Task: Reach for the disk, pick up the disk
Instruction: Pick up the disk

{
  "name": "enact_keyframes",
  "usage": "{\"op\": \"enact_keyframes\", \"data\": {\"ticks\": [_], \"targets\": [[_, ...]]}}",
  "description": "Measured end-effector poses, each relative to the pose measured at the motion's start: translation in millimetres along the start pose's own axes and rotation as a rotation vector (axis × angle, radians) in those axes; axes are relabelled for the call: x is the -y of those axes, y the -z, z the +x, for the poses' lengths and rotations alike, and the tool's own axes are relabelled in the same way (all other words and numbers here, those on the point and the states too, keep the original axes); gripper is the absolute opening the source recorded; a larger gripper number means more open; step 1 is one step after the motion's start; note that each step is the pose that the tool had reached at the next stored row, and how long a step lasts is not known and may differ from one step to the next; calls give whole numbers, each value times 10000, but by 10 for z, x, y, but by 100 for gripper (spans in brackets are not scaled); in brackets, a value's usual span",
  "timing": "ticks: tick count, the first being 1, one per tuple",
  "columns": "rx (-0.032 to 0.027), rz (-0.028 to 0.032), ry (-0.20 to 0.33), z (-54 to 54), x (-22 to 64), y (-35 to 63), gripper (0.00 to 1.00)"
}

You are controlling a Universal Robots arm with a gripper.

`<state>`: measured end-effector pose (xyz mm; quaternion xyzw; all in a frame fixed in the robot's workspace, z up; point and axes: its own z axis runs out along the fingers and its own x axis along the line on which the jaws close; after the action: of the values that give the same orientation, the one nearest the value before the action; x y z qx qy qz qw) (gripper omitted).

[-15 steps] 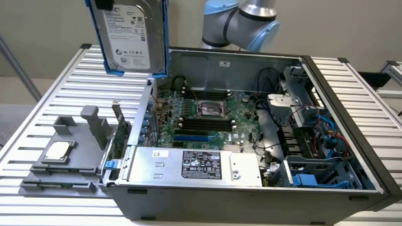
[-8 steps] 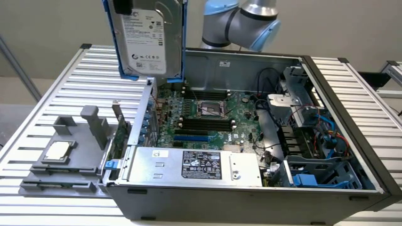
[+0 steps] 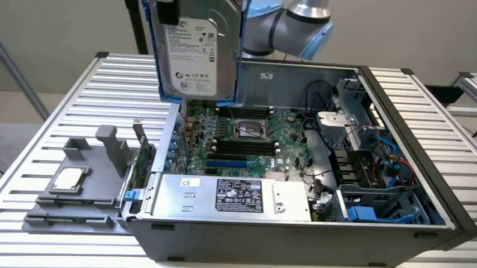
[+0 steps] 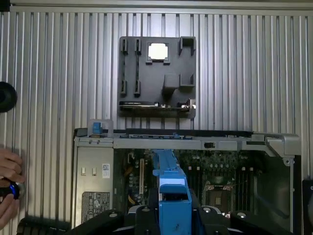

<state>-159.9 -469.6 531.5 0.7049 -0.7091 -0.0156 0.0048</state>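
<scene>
Exterior view: the disk (image 3: 195, 47) hangs upright, lifted well above the open case (image 3: 298, 167); a good lift keeps it vertical, clear of the case wall. Wrist view: fingers (image 4: 146, 215) clamp the disk's blue rail (image 4: 171, 188); 1 person's hand (image 4: 9, 188) shows beside the tabletop (image 4: 49, 73).

The disk (image 3: 195, 47) hangs upright above the open computer case (image 3: 417, 223), over its rear edge. Inside the case, the power supply box (image 3: 231, 195) sits in front of the motherboard (image 3: 246, 134). The tray (image 3: 71, 192) (chip (image 3: 68, 178) on it) lies on the slatted table (image 3: 75, 100), at the exterior view's left
</scene>
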Motion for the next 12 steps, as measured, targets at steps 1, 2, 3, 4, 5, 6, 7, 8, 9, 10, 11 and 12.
{"op": "enact_keyframes", "data": {"ticks": [1, 2, 3, 4, 5, 6, 7, 8, 9, 10, 11, 12], "targets": [[7, 1, 2, 12, 46, 1, 33], [14, 1, 2, 22, 92, 2, 33], [21, 2, 2, 32, 136, 4, 33], [31, 3, 2, 41, 181, 4, 33], [37, 3, 3, 49, 227, 6, 33], [45, 3, 2, 57, 272, 8, 33], [55, 4, 2, 66, 320, 8, 33], [62, 3, 3, 73, 366, 10, 33], [70, 3, 4, 80, 410, 11, 33], [78, 3, 3, 86, 454, 13, 33], [87, 3, 3, 93, 499, 14, 33], [97, 4, 5, 100, 546, 15, 33]]}}
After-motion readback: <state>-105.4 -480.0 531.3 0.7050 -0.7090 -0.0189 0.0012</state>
